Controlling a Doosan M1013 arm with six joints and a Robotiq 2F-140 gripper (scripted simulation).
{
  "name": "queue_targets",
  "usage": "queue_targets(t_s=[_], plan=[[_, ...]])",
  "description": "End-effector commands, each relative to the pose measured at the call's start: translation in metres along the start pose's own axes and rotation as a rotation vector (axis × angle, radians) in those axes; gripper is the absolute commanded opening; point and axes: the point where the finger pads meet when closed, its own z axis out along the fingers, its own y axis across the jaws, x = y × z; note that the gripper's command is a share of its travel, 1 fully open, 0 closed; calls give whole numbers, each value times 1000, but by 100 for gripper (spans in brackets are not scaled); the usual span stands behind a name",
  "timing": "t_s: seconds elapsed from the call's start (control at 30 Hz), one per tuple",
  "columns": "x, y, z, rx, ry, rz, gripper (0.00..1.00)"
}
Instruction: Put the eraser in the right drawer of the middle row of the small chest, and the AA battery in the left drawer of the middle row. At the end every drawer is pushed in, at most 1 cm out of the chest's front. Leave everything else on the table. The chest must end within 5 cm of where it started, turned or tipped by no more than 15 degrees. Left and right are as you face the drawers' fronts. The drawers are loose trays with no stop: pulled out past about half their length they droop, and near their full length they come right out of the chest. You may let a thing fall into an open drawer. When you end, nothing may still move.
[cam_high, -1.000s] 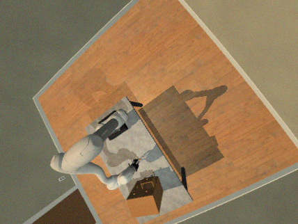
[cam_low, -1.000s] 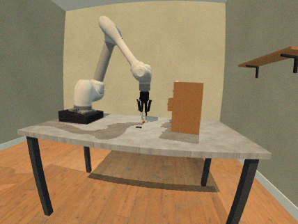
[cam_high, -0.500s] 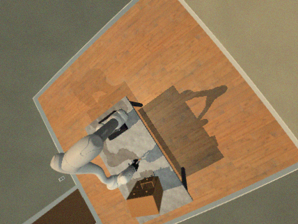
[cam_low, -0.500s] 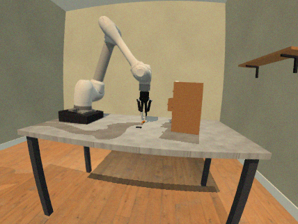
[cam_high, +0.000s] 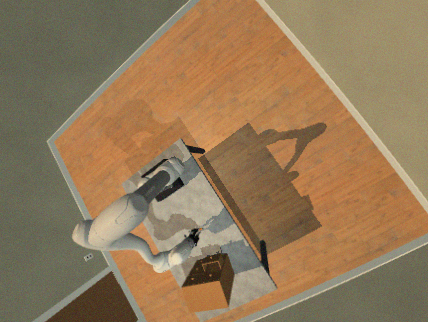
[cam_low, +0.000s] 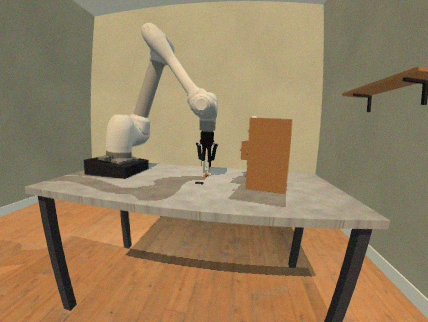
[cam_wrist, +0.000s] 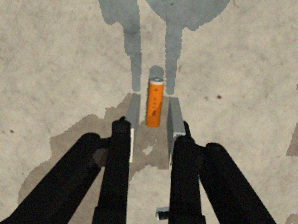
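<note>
- The end effector (cam_high: 199, 230) (cam_low: 206, 171) (cam_wrist: 154, 109) points straight down at the tabletop (cam_high: 202, 195) (cam_low: 320, 200) (cam_wrist: 55, 55), its two fingers parted by a narrow gap and gripping nothing.
- The AA battery (cam_low: 206, 175) (cam_wrist: 154, 104), orange with a silvery end, lies on the tabletop around the middle of its length. In the wrist view it appears between the grey pads (cam_wrist: 176, 117), with a strip of tabletop showing on either side of it.
- A small dark object (cam_low: 199, 183) (cam_wrist: 163, 213) lies near the battery, closer to the long edge at the front of the exterior view; it is too small to name.
- The chest (cam_high: 206, 296) (cam_low: 270, 155) stands upright toward the short edge opposite the arm's base (cam_high: 170, 190) (cam_low: 93, 167), its drawer fronts facing the arm's side.
- One drawer (cam_low: 244, 150) juts partway out of the chest, well above the tabletop; which column it belongs to is hard to tell.
- A little pale thing (cam_low: 254, 117) shows at the chest's top, by the front edge. Whether it is the eraser cannot be told, and nothing else can be picked out surely as the eraser.
- The arm's black base sits by the other short edge, well apart from the chest.
</note>
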Motion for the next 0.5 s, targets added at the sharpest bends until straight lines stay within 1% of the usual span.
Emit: queue_targets(t_s=[0.0,0.47], plan=[[-2,-1,2,0,2,5,17],[-2,-1,4,0,2,5,17]])
